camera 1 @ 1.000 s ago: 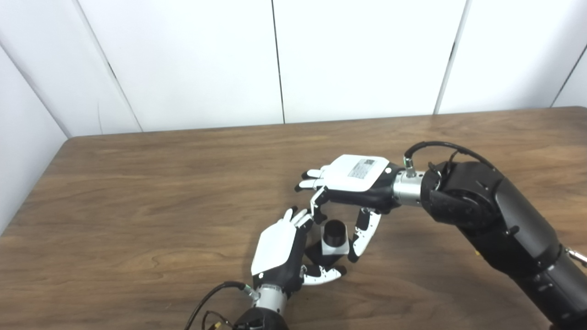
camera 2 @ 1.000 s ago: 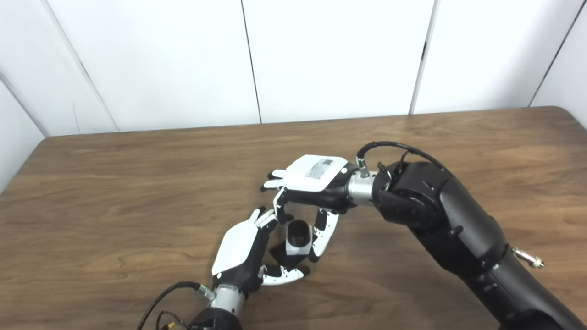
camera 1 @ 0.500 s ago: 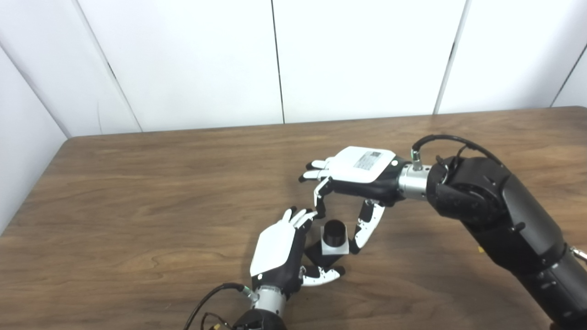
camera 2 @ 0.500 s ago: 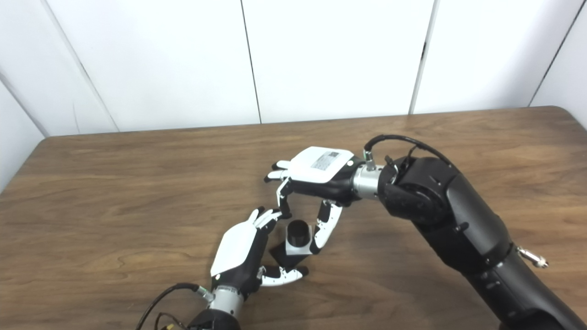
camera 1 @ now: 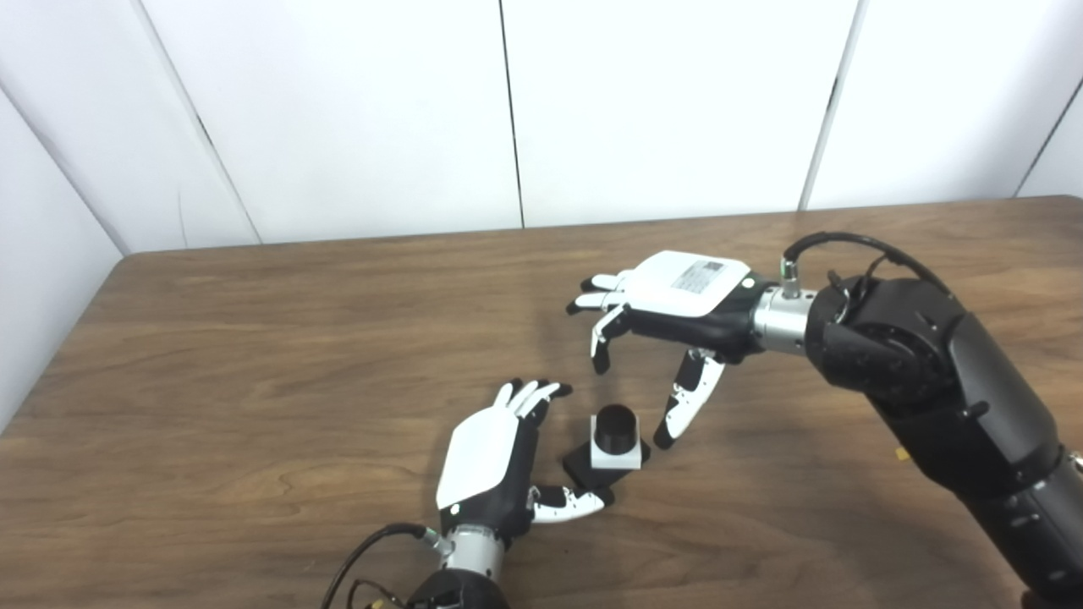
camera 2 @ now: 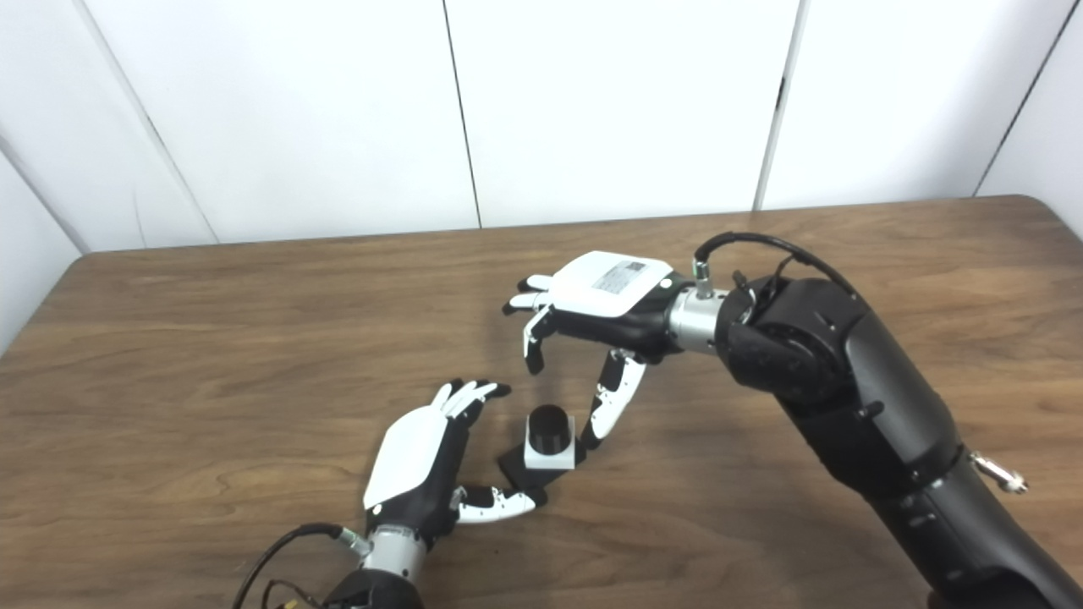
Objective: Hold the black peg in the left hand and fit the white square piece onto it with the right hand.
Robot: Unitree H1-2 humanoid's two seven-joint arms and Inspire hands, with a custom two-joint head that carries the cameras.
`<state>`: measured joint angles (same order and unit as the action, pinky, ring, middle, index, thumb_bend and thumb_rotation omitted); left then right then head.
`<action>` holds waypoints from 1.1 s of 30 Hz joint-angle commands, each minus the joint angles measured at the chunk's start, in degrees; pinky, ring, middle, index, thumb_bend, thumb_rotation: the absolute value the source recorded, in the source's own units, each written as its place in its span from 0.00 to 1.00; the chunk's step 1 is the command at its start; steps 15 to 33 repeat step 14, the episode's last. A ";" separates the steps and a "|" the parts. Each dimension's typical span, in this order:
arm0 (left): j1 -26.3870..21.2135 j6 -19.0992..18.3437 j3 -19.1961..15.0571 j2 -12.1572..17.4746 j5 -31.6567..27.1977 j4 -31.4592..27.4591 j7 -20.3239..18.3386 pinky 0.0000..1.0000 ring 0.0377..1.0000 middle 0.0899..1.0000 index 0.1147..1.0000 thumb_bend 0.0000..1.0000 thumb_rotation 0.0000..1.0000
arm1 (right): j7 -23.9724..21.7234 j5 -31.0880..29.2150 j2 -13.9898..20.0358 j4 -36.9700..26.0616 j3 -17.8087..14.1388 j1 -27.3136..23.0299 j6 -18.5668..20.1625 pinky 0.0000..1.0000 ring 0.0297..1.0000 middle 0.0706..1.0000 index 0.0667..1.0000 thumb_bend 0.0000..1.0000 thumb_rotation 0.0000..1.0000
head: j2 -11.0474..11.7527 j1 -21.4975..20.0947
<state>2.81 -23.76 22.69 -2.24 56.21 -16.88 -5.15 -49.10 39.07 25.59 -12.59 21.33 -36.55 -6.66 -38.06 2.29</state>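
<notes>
You pulled right hand (camera 1: 677, 306) up and away toward far right; its fingers no longer flank peg (camera 1: 614, 425), thumb tip now just beside white piece (camera 1: 615, 454). You slid left hand (camera 1: 491, 461) back left, fingers spread, off peg base. Peg with white piece now stands free on table.

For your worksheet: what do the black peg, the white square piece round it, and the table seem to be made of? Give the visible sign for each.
Black peg: probably plastic; matt black, no gleam, open hollow top.
White square piece: likely plastic too; plain matt white, crisp straight edges. Neither shows enough detail to be sure.
Table: wood or a wood-look laminate; brown grain streaks, smooth satin sheen.
</notes>
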 commanded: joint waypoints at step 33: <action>0.46 -3.10 -8.18 0.72 -5.77 -8.24 -9.09 0.90 1.00 0.99 0.94 0.87 0.31 | 2.64 -1.65 2.48 -2.20 -5.45 0.28 5.25 0.95 1.00 0.95 0.75 0.98 0.37 | 0.04 -0.34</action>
